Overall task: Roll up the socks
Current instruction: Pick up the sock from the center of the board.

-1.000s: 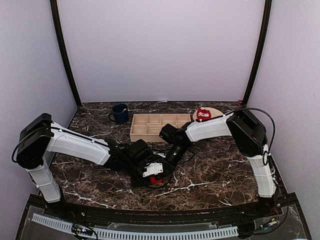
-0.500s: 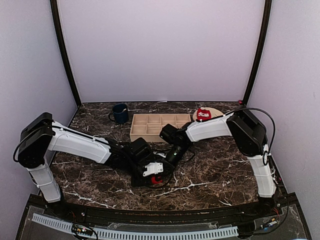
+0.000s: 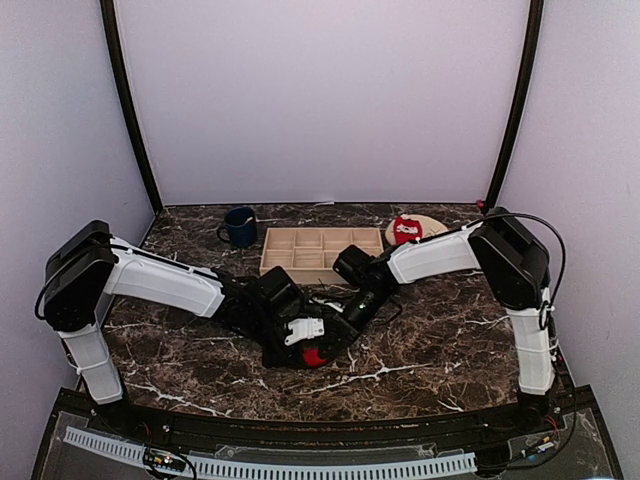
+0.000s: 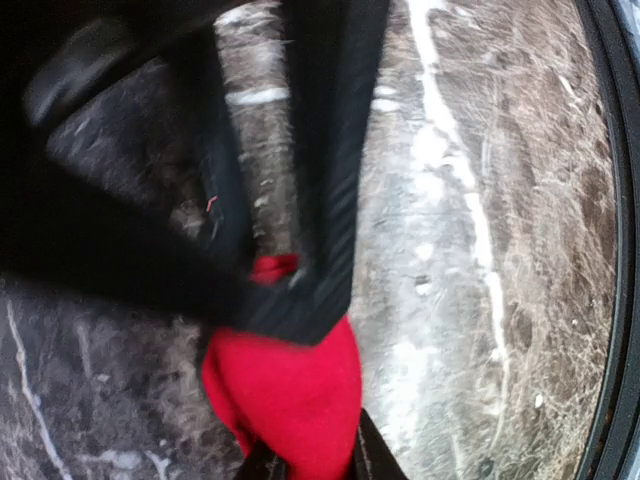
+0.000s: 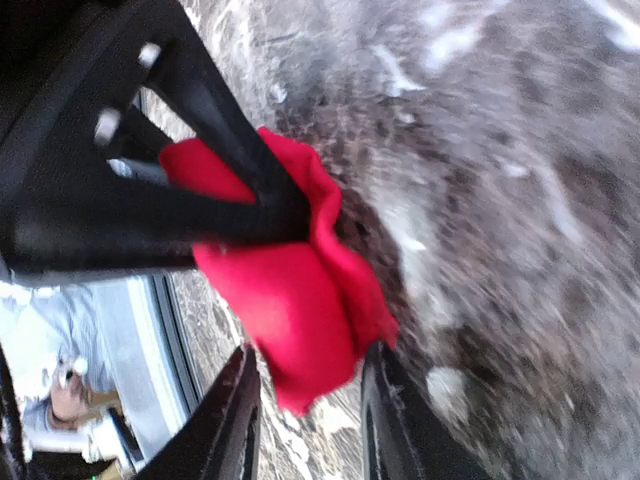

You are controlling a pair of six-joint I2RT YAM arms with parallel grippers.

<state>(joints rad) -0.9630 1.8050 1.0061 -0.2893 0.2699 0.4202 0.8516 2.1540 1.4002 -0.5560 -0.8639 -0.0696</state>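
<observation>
One red sock (image 3: 314, 356) is bunched up on the marble table in front of the arms. My left gripper (image 3: 305, 338) is shut on it; in the left wrist view the sock (image 4: 290, 385) bulges out between the two fingertips of the left gripper (image 4: 310, 462). My right gripper (image 5: 310, 420) stands open, its fingers (image 5: 236, 420) on either side of the sock's (image 5: 300, 300) loose end with gaps showing. The black frame of the right gripper reaches over the fabric from above in that view. A second red sock (image 3: 406, 229) with white print lies on the tan plate (image 3: 430, 222).
A wooden compartment tray (image 3: 320, 250) stands just behind both grippers. A dark blue mug (image 3: 240, 227) is at the back left. The right gripper (image 3: 355, 312) crowds close against the left one. The table's front rail (image 3: 300, 425) runs near the sock.
My right gripper has opened and let go of the sock, shifting slightly right. The left gripper has closed tighter on the sock, which now shows more in the top view.
</observation>
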